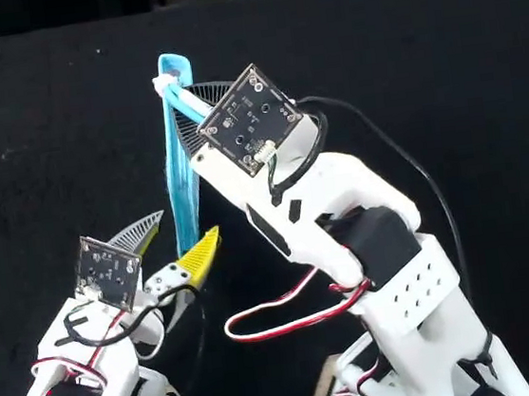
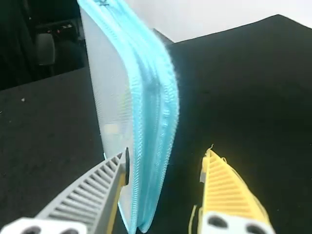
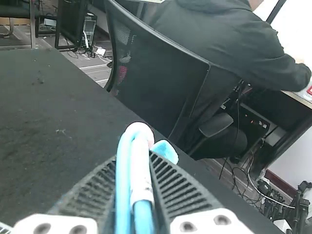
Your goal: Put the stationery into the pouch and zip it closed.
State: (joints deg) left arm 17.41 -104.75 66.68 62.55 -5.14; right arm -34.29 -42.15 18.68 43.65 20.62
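The pouch point(image 1: 181, 174), translucent with a light-blue zipper edge, hangs upright and edge-on above the black table. My right gripper point(image 1: 179, 95) is shut on its upper end; in the right wrist view the dark ribbed fingers point(image 3: 173, 187) clamp the blue edge of the pouch point(image 3: 126, 165). My left gripper point(image 1: 170, 243) stands open at the pouch's lower end. In the left wrist view the grey finger point(image 2: 100, 187) is beside the mesh face of the pouch point(image 2: 139, 117), and the yellow finger point(image 2: 224, 190) stands apart from its zipper side. What the pouch contains cannot be made out.
Black cloth covers the table point(image 1: 441, 73) all around the arms. The right arm's white body point(image 1: 343, 218) with red and white cables rises over the table's near middle. A dark office chair point(image 3: 161, 83) stands beyond the table's far edge.
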